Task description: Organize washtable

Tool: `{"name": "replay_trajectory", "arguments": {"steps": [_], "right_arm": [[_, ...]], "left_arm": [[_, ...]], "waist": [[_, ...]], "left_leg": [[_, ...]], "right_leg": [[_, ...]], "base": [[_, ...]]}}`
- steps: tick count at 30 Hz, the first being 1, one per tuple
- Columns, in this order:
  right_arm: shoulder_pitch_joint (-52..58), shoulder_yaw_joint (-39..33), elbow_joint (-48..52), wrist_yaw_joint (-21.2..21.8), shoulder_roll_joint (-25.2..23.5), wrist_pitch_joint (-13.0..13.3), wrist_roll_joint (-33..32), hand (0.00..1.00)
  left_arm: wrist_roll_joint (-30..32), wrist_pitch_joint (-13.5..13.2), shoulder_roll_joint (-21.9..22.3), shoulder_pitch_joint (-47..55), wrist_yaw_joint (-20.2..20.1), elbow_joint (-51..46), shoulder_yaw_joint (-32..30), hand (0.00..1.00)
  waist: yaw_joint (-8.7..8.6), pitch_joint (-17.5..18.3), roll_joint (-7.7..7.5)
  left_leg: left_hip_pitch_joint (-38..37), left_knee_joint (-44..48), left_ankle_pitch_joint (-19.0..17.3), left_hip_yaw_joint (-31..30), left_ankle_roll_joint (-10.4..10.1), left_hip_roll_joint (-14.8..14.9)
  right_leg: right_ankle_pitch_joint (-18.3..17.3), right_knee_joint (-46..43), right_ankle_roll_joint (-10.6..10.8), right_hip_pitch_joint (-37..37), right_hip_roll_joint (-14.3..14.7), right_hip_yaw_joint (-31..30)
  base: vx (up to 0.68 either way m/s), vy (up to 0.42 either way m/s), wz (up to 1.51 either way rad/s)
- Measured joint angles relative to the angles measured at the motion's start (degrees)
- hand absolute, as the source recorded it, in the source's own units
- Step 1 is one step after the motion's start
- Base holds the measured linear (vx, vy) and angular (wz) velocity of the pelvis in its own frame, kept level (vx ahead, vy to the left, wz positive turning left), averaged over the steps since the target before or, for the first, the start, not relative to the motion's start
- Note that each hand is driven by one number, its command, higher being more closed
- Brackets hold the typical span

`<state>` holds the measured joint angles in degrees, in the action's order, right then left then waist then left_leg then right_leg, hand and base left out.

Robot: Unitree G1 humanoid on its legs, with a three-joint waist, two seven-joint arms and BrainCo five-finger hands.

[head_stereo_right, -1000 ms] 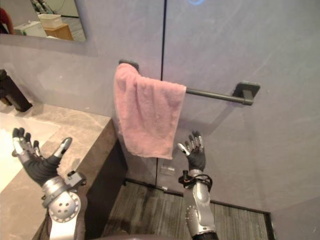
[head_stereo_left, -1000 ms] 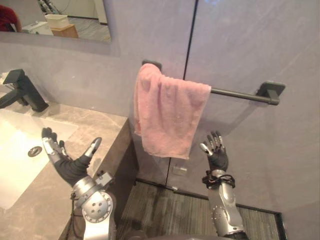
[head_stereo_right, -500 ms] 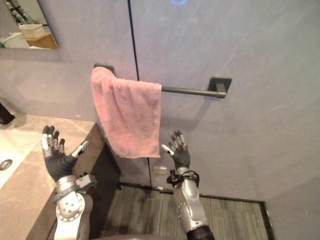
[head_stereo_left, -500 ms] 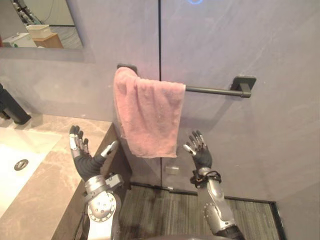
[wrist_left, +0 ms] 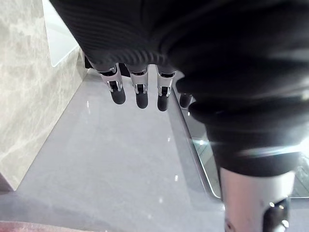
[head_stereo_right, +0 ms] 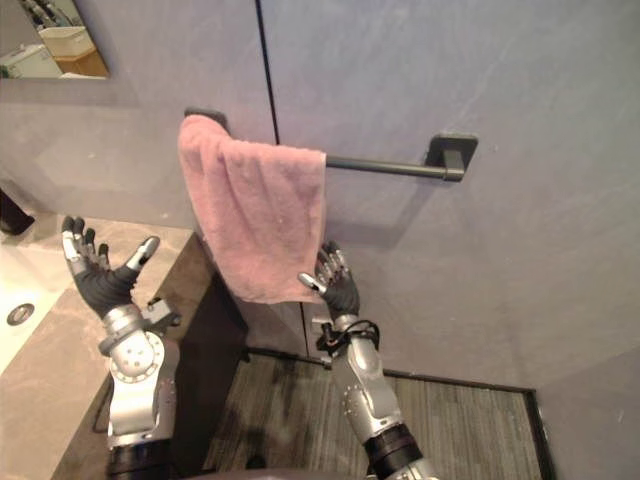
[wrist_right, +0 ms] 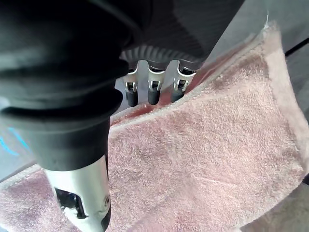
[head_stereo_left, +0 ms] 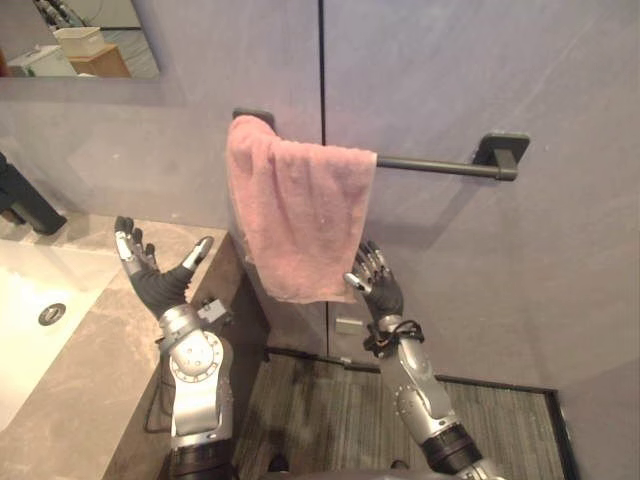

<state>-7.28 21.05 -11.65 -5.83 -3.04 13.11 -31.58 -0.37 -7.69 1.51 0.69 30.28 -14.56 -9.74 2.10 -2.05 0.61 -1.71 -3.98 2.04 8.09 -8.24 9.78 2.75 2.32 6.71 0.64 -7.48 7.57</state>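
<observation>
- Closing up from below and to the side, the right hand [head_stereo_left: 376, 290] had come level with the lower corner of the pink terry towel [head_stereo_left: 300, 220], where a second before it stood clear of the cloth; the head camera had swung too, so only that gap counted as real movement.
- Its fingers [wrist_right: 152, 99] were straight and spread, tips at the towel's hem, nothing pinched yet.
- The left hand [head_stereo_left: 150, 278] was raised palm-up with its fingers loose and empty, over the right edge of the grey-brown marble counter [head_stereo_left: 95, 345] and nearer to the towel's side than before.
- The white sink basin [head_stereo_left: 20, 300] lay toward the counter's left edge.
- The towel hung bunched at the left end of the dark metal towel bar [head_stereo_left: 430, 165] on the grey wall [head_stereo_left: 450, 80], leaving about the right half of the bar bare.
- Judged from this, the towel was the item being tidied: the reach was nearly done, a grip on the corner was the likely next step, and spreading it along the bar remained.
</observation>
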Motion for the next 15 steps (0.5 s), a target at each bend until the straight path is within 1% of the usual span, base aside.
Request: {"name": "replay_trajectory", "arguments": {"steps": [2,4,8,9,11,13,15], "right_arm": [[-1.6,0.6,1.0,0.0,-0.2,0.0,-0.7,0.00],[-3.1,0.8,2.2,0.0,-0.5,0.0,-1.8,0.00],[-5.0,2.0,3.7,-0.1,-0.7,0.1,-3.9,0.00],[-5.9,2.3,4.2,-0.1,-0.9,0.0,-4.5,0.00],[-7.5,2.5,4.2,-0.1,-1.2,0.1,-5.6,0.00],[-8.1,3.0,5.0,-0.1,-1.3,0.1,-7.5,0.00],[-8.2,3.8,6.7,-0.1,-1.3,0.1,-8.6,0.00]], "left_arm": [[-1.5,0.0,-0.1,-1.3,-0.3,0.0,0.1,0.00],[-3.8,0.0,-0.5,-2.6,-1.7,0.0,0.1,0.00],[-4.6,1.0,-3.1,-5.6,-5.5,0.1,0.2,0.00],[-5.0,1.1,-4.0,-7.5,-6.6,0.4,0.3,0.00],[-5.8,1.1,-5.3,-10.4,-7.4,2.0,0.7,0.00],[-7.0,1.1,-5.7,-13.0,-7.7,3.1,1.2,0.00],[-7.7,1.1,-6.2,-13.6,-7.7,3.2,1.7,0.00]], "waist": [[0.15,-0.1,0.06],[0.26,-0.2,0.39],[0.38,-0.6,0.95],[0.42,-0.7,1.16],[0.41,-0.8,1.34],[0.43,-0.9,1.42],[0.33,-0.9,1.48]], "left_leg": [[1.2,0.1,0.3,-0.1,-0.3,0.2],[2.3,0.2,0.4,-0.2,-0.4,0.2],[5.0,1.0,0.4,-0.3,-0.4,0.3],[6.1,1.0,0.6,-0.2,-0.8,0.4],[7.2,1.1,0.9,0.0,-1.2,0.5],[7.9,1.1,0.9,0.2,-1.2,0.9],[8.1,1.1,0.9,0.5,-1.2,1.0]], "right_leg": [[0.0,-0.1,0.0,-1.1,0.1,0.2],[0.0,-0.2,0.0,-2.1,0.1,0.3],[0.0,-0.5,-0.1,-4.3,0.1,0.5],[0.0,-1.1,-0.1,-5.7,-0.2,0.5],[0.0,-1.6,-0.1,-7.0,-0.3,0.6],[0.0,-2.1,-0.1,-8.1,-0.2,0.5],[0.0,-2.2,-0.1,-8.4,-0.2,0.5]], "base": [[0.02,-0.012,0.04],[0.02,-0.009,0.04],[0.01,0.000,0.03],[0.00,0.000,0.00],[0.00,0.000,0.00],[0.00,-0.003,-0.02],[0.01,-0.002,-0.06]]}}
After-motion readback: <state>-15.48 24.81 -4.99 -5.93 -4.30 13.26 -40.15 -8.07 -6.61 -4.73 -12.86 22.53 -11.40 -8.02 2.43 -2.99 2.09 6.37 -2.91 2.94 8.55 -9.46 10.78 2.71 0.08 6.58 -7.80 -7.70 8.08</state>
